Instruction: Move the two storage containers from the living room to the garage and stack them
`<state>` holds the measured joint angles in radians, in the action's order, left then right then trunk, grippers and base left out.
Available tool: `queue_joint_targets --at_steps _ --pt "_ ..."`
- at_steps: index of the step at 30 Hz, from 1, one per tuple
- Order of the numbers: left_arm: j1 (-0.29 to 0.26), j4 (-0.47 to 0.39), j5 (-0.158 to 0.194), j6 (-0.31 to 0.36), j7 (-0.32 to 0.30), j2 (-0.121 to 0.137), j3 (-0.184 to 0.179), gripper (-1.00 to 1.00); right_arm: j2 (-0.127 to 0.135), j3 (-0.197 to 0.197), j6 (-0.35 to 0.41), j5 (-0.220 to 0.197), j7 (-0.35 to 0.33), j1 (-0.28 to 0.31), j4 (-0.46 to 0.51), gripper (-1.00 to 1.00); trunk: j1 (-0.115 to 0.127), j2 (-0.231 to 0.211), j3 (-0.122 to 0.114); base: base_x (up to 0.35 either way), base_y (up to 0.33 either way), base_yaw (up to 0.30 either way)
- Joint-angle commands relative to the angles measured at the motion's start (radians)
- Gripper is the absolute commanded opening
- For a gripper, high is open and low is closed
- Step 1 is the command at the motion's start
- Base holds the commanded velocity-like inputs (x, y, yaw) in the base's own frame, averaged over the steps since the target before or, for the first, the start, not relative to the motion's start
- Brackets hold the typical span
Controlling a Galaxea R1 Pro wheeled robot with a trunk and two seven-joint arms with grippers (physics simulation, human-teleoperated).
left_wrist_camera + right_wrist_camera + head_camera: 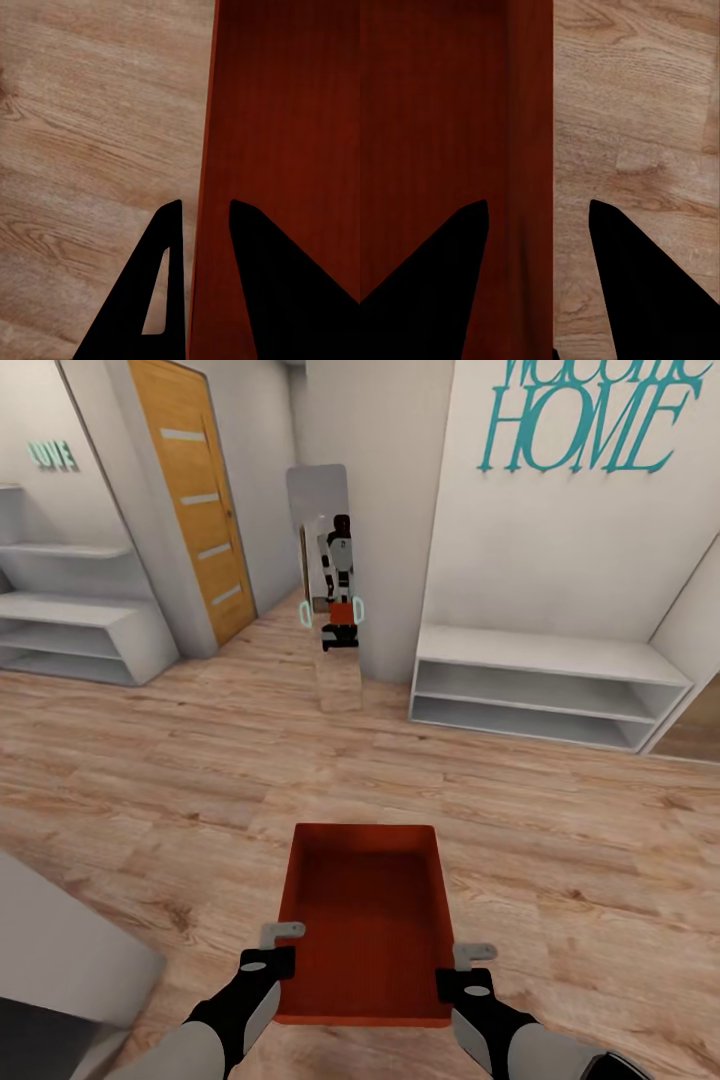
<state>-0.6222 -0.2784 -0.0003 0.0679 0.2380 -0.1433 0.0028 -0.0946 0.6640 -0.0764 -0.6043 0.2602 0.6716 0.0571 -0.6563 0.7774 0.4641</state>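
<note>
- The bin [365, 920] hangs level in front of the robot, above the plank floor [150, 780], with one gripper on each long side near its near end.
- The left gripper [272, 948] straddles the left wall: in the left wrist view the two fingers [259, 300] sit either side of the wall's edge [202, 187], narrowly parted and closed onto it.
- The right gripper [466, 968] straddles the right wall likewise; in the right wrist view its fingers [442, 277] stand wider apart around the wall [531, 150], so whether they truly pinch it I cannot tell.
- The bin's long axis runs straight away from the robot, its open top up and nothing inside; both arms are equally near it.
- Judged from this, the carry turns on keeping both grips level, as the far end overhangs unsupported.
- Further off, the mirror [325, 550] shows the robot with the red bin held before it.
- An orange door [195, 490] stands far left, beside white shelves [80, 630]; a low shelf [540, 685] stands far right.
- The floor here is wood, so the garage is not yet reached.
</note>
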Motion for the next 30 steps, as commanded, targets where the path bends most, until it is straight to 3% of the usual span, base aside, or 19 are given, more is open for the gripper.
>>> queue_joint_targets --at_steps 1,19,30 --pt "-0.001 -0.056 -0.015 0.007 0.006 0.000 0.019 -1.00 0.000 0.002 -0.005 -0.021 0.002 0.000 -0.023 -1.00 -0.001 0.001 0.001 0.322 0.000 0.000" --pt "-0.001 -0.056 -0.015 0.007 0.006 0.001 0.019 -1.00 -0.007 0.002 -0.005 -0.022 0.002 0.000 -0.023 -1.00 -0.001 0.001 0.001 0.322 0.000 0.003" --pt "-0.001 -0.056 -0.015 0.007 0.006 0.001 0.019 -1.00 -0.002 0.002 -0.005 -0.023 0.003 0.000 -0.023 -1.00 -0.001 0.001 0.003 0.322 0.000 0.228"
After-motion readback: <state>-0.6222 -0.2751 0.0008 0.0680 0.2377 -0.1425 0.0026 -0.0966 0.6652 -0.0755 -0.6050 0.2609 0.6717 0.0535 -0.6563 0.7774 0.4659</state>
